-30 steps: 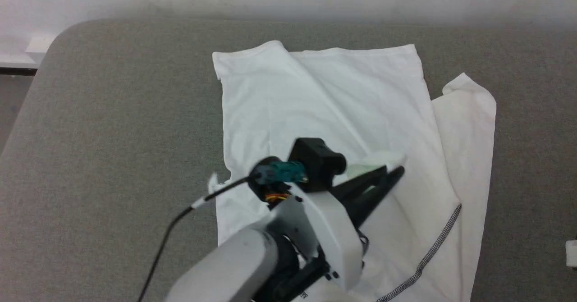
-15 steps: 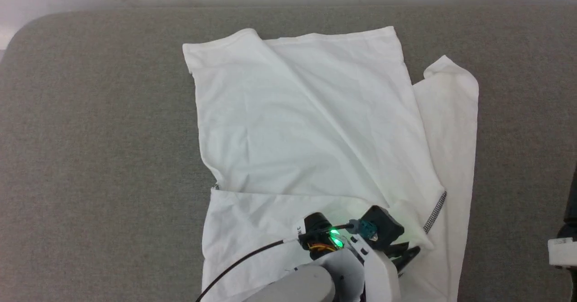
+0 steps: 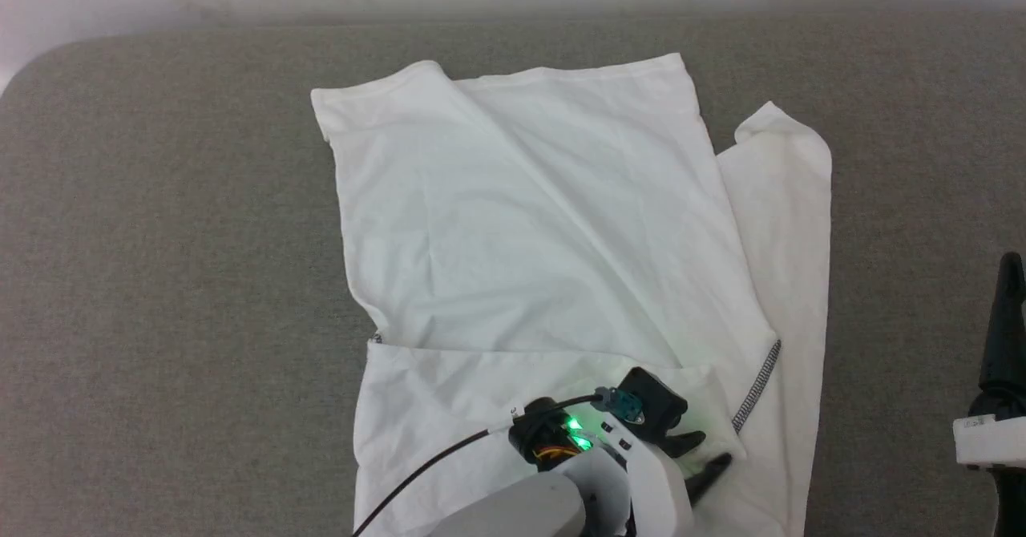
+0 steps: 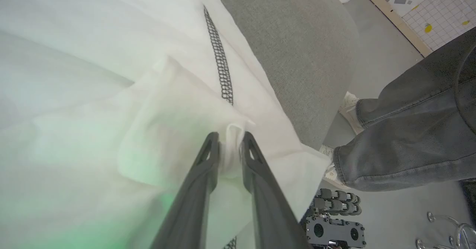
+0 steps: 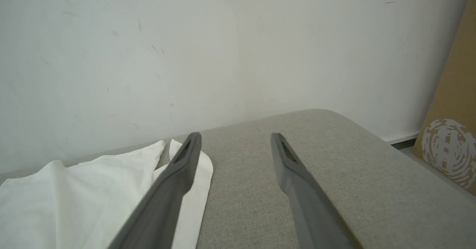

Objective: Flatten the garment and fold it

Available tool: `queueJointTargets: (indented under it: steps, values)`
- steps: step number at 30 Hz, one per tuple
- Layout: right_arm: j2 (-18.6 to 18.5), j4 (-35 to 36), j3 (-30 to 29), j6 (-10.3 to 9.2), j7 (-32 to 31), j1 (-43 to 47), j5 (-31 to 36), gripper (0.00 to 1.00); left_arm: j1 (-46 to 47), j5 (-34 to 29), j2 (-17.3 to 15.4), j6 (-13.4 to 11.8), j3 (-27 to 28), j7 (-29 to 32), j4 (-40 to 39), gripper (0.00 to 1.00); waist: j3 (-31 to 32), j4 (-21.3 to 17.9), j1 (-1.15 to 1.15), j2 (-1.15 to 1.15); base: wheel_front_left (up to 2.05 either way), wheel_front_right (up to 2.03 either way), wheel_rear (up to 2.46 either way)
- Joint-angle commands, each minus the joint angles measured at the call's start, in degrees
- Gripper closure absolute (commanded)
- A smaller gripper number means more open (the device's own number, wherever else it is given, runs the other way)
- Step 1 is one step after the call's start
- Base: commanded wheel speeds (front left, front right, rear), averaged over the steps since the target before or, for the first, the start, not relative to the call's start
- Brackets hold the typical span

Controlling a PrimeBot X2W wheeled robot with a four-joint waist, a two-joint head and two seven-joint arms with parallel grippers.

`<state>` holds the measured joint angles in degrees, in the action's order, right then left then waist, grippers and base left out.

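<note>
The white garment lies spread on the grey cushioned surface, its body flat and one sleeve along the right side. A dark zigzag seam shows near its lower right. My left gripper sits low on the garment's near part. In the left wrist view its narrowly spaced fingers pinch a small fold of the white fabric, just below the zigzag seam. My right gripper hovers wide open over bare cushion to the right of the garment, holding nothing; it also stands at the right edge.
A pale wall runs behind the cushion. A person's grey trouser leg and shoe stand on the floor past the cushion's edge, near a dark robot base. A brown cardboard panel leans at the far right.
The head camera has shifted. My left gripper has drawn back toward the garment's near right part, carrying the fabric fold with it, and its fingers have parted slightly. The right gripper stays open.
</note>
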<state>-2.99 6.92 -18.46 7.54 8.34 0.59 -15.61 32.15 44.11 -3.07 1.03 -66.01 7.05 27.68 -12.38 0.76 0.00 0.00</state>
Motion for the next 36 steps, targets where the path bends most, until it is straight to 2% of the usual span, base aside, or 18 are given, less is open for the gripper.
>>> queueJointTargets:
  steps: [1,6,9,11,13,17,22,25,28,31,34,36]
  values:
    - [0.12,-0.14,-0.14,-0.05,0.32,0.12,0.19,0.0,0.78,1.76,0.18,0.27,-0.42,-0.01,-0.82,0.0,0.92,1.05,0.0,0.0,0.0,0.0,0.0]
    - [0.12,0.47,-0.42,-0.05,-0.4,0.74,0.52,0.0,1.71,10.16,0.19,0.46,0.96,-1.23,-6.7,0.0,1.87,2.71,0.0,0.0,0.0,0.0,0.0]
    - [0.12,1.23,-0.65,-0.05,-0.94,0.94,0.68,0.0,3.91,11.59,0.18,-0.96,4.74,-5.13,-9.91,0.0,2.17,3.48,0.0,0.0,0.0,0.0,0.0]
    - [0.12,1.62,-0.83,-0.05,-1.2,1.1,0.72,0.0,5.66,10.3,-1.42,-2.19,7.77,-8.55,-12.05,0.0,2.34,3.87,0.0,0.0,0.0,0.0,0.0]
    - [0.12,1.93,-0.93,-0.05,-1.37,1.27,0.69,0.0,6.83,8.28,-4.69,-4.02,11.17,-12.65,-14.61,0.0,2.5,4.1,0.0,0.0,0.0,0.0,0.0]
    - [0.12,1.99,-0.6,-0.05,-1.31,1.42,0.31,0.0,5.21,5.54,-13.63,-8.87,18.3,-18.85,-20.65,0.0,2.85,3.82,0.0,0.0,0.0,0.0,0.0]
    - [0.12,1.31,0.0,-0.05,-0.52,1.66,-0.48,0.0,-2.56,2.17,-25.17,-15.08,28.73,-21.73,-30.56,0.0,3.0,3.26,0.0,0.0,0.0,0.0,0.0]
    - [0.12,0.55,0.42,-0.05,0.14,1.82,-0.86,0.0,-10.14,-0.9,-28.9,-18.33,36.09,-21.99,-36.7,0.0,3.04,3.02,0.0,0.0,0.0,0.0,0.0]
    - [0.12,-0.26,0.9,-0.05,0.73,1.96,-1.3,0.0,-18.71,-5.12,-29.72,-19.67,42.89,-22.02,-40.81,0.0,3.03,3.02,0.0,0.0,0.0,0.0,0.0]
    - [0.12,-1.28,1.83,-0.05,1.4,2.13,-1.84,0.0,-26.39,-9.63,-27.46,-19.61,49.43,-22.03,-43.82,0.0,3.21,2.91,0.0,0.0,0.0,0.0,0.0]
    - [0.12,-2.51,2.88,-0.05,2.08,2.7,-2.75,0.0,-33.23,-14.51,-24.0,-17.83,54.58,-22.03,-45.24,0.0,3.55,2.96,0.0,0.0,0.0,0.0,0.0]
    - [0.12,-3.45,3.48,-0.05,2.6,3.15,-3.45,0.0,-36.95,-17.46,-21.91,-15.8,56.28,-22.04,-44.93,0.0,3.71,3.05,0.0,0.0,0.0,0.0,0.0]
